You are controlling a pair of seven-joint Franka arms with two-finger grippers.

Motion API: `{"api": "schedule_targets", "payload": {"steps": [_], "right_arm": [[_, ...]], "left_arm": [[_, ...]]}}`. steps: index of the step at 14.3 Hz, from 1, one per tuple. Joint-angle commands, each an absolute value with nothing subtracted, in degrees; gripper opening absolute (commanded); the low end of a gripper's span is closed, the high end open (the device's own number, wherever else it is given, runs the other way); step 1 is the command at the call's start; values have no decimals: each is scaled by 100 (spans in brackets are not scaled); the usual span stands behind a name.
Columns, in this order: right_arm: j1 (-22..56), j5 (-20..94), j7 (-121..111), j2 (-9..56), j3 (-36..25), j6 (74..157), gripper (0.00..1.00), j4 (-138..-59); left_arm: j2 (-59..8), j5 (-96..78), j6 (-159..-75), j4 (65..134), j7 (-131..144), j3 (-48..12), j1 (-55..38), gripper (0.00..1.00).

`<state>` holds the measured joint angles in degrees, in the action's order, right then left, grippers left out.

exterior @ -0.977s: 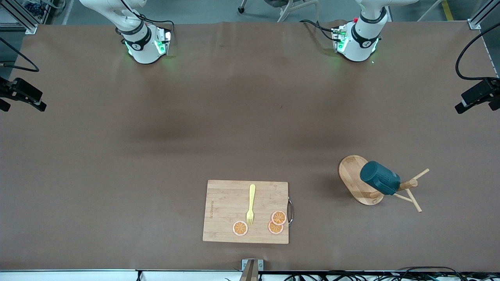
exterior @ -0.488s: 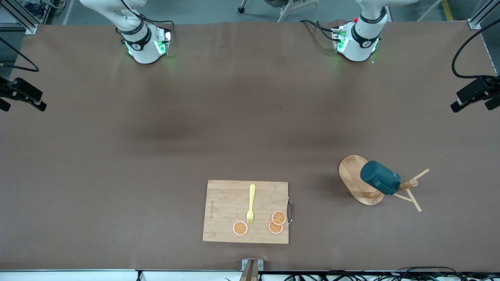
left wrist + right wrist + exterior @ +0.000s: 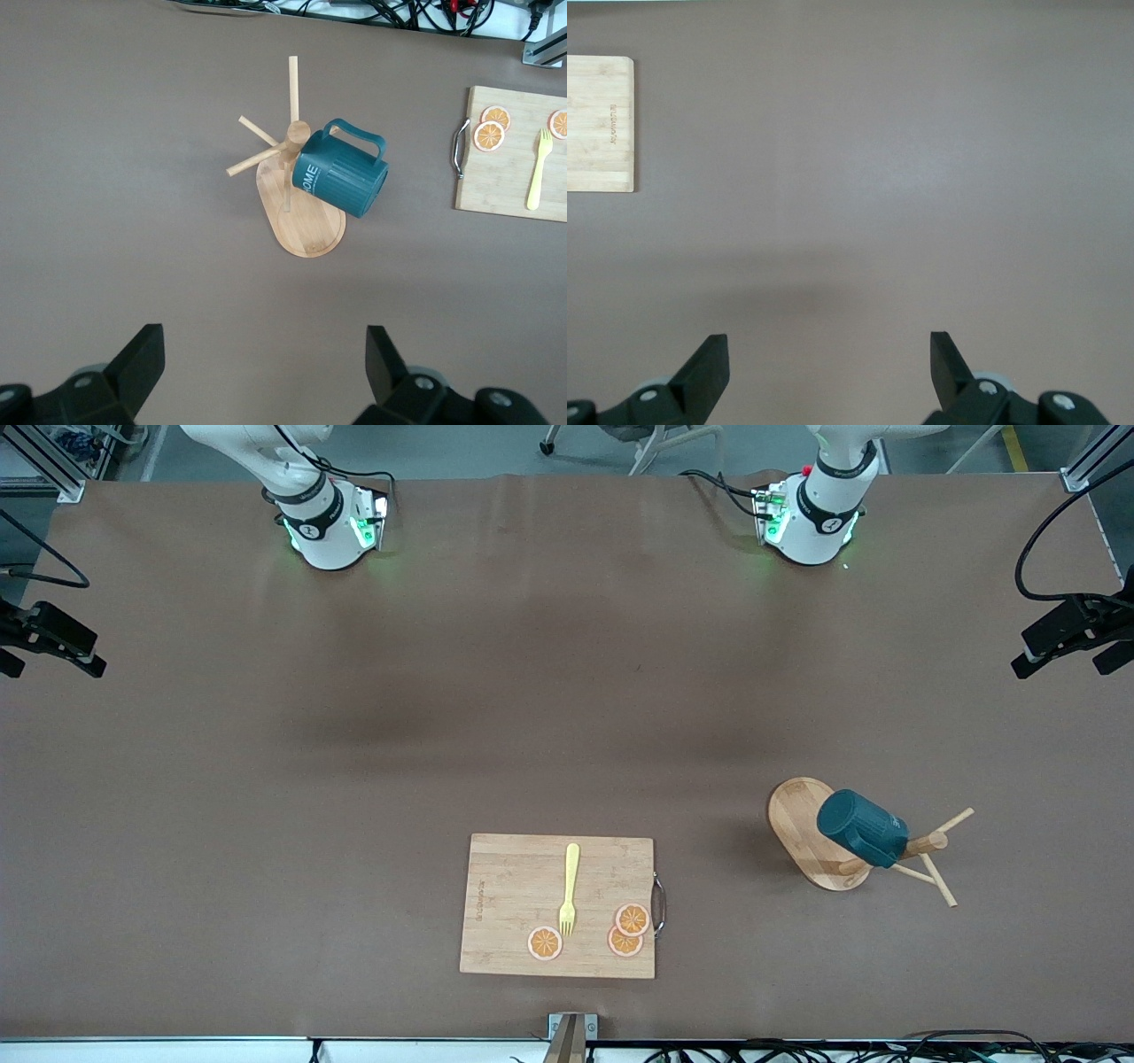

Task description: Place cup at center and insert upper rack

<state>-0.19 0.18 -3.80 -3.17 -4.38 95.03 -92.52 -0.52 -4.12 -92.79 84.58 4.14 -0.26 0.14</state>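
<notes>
The dark teal cup [image 3: 861, 828] hangs tilted on a peg of the light bamboo mug tree [image 3: 797, 815], which stands upright near the left arm's end of the table. In the left wrist view the cup [image 3: 341, 177] shows its handle and hides part of the tree's oval base [image 3: 301, 235]. My left gripper [image 3: 261, 354] is open and empty, high over the bare table beside the tree. My right gripper [image 3: 828, 354] is open and empty, high over bare table and waits.
A rectangular wooden cutting board [image 3: 514, 903] lies near the table's front edge, with a yellow fork [image 3: 569, 890] and three orange slices [image 3: 545, 943] on it. The board also shows in the left wrist view [image 3: 509, 159] and the right wrist view [image 3: 600, 124].
The left arm's hand has shifted a little toward the middle of the table. The cup, the mug tree and the right arm have not moved.
</notes>
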Motion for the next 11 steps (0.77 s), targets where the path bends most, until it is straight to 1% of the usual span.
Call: {"api": "schedule_targets", "payload": {"steps": [1, 3, 4, 6, 9, 11], "right_arm": [[-18, 0, -343, -334, -457, 9431, 100, -9237], [9, 0, -334, -369, -448, 9116, 100, -9246], [0, 0, -334, -378, -448, 9097, 100, -9255], [-35, 0, -325, -387, -466, 9219, 100, -9290], [-26, 0, -325, -553, -466, 9746, 100, -9676], [-18, 0, -325, -589, -466, 9764, 100, -9694]], "left_arm": [[26, -308, -9378, 8587, 413, -123, 53, 100], [35, -316, -9430, 8604, 404, -123, 61, 100], [35, -316, -9465, 8613, 361, -123, 62, 100], [35, -316, -9483, 8622, 352, -123, 62, 100], [44, -316, -9536, 8648, 360, -123, 53, 100], [53, -316, -9536, 8657, 360, -123, 53, 100]]}}
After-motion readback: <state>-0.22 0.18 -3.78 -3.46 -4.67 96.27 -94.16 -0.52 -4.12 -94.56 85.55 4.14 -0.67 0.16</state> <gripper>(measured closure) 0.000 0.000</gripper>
